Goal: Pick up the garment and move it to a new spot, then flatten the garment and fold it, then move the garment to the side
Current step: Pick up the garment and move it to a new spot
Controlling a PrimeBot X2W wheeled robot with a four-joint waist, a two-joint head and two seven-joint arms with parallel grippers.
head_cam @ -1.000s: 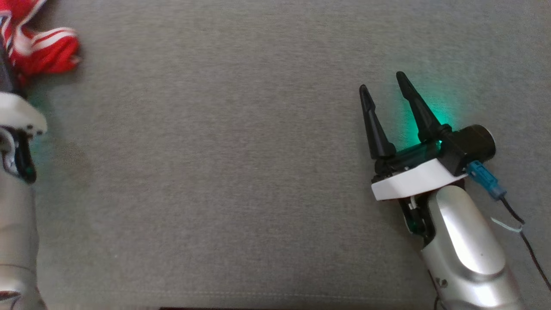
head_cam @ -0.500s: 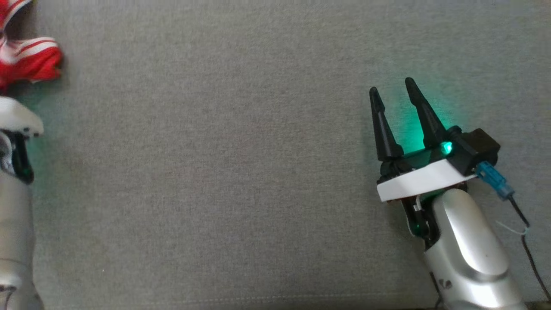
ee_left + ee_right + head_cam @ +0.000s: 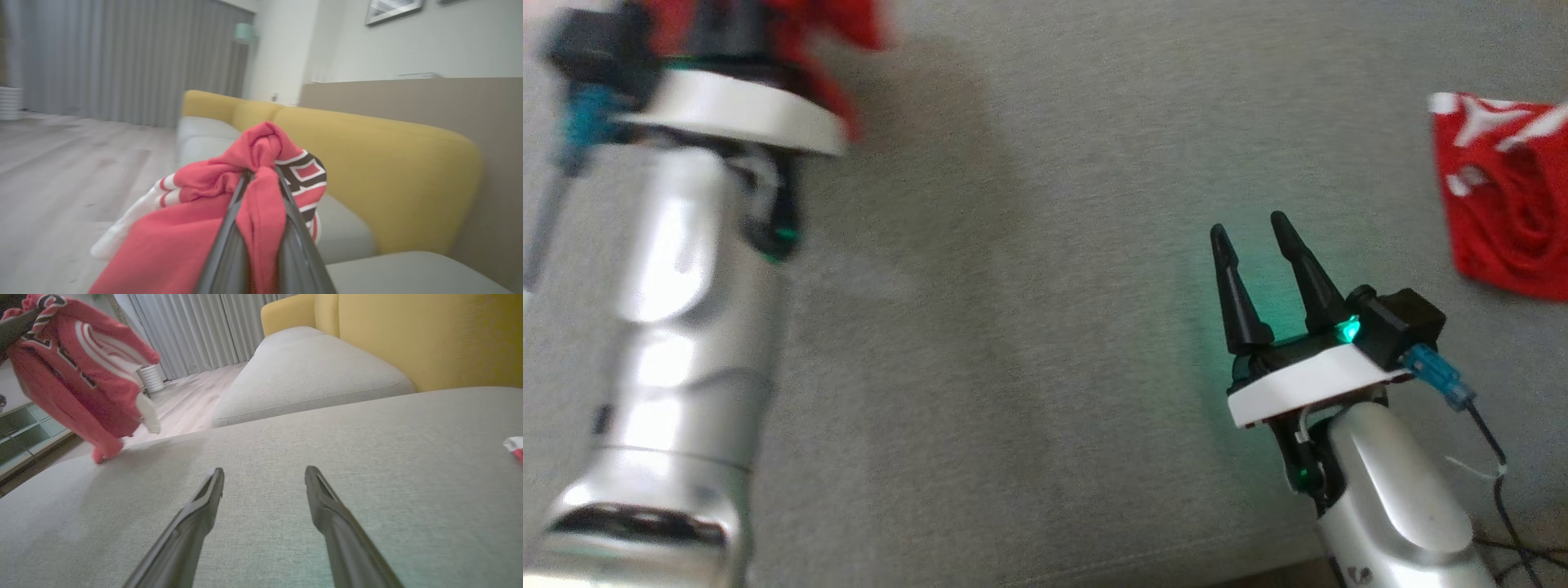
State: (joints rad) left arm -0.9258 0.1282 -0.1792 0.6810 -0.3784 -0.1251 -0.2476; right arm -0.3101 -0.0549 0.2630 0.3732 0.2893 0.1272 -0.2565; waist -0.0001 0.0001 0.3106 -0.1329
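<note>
Left jaws pinched near shut on bunched fold of red white-striped fabric garment (image 3: pixel 73 384), holding it high so it hangs loose for carrying over grey fabric sofa cushion (image 3: pixel 1029 327). Right jaws wide apart, empty, low over cushion, likely waiting.

No text can be read. The garment (image 3: pixel 179 232) bears a black, white-edged marking (image 3: pixel 307 170), crumpled in the left wrist view and blurred in the right wrist view. Whether it is a letter or a number cannot be told.
</note>
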